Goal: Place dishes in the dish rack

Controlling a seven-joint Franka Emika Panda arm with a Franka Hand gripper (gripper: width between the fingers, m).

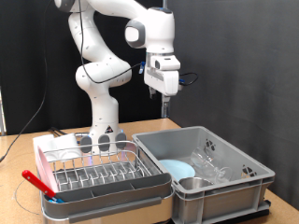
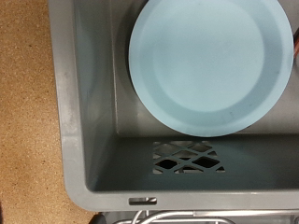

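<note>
Light-blue plate (image 2: 207,67) lies flat in the grey bin (image 1: 238,182) at the exterior view's right, clear glass pieces (image 1: 210,166) beside it, none of these racked; dish rack (image 1: 98,174) at left on the desk (image 1: 280,213) holds a pink plate. Pincer (image 1: 164,101) hangs high above the bin, holding nothing visible; open, its fingers out of the wrist view.

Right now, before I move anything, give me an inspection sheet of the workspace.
Surface: brown table, bare cork-like top beside the bin.
Job's things: light-blue plate lying in the grey bin with clear glass pieces; dish rack holds a pink plate.
Clutter: red utensil at the rack's edge.
Grippers: pincer high above the bin, holding nothing seen.
Cables: black cable at the exterior view's left.
Surroundings: dark curtain.
</note>
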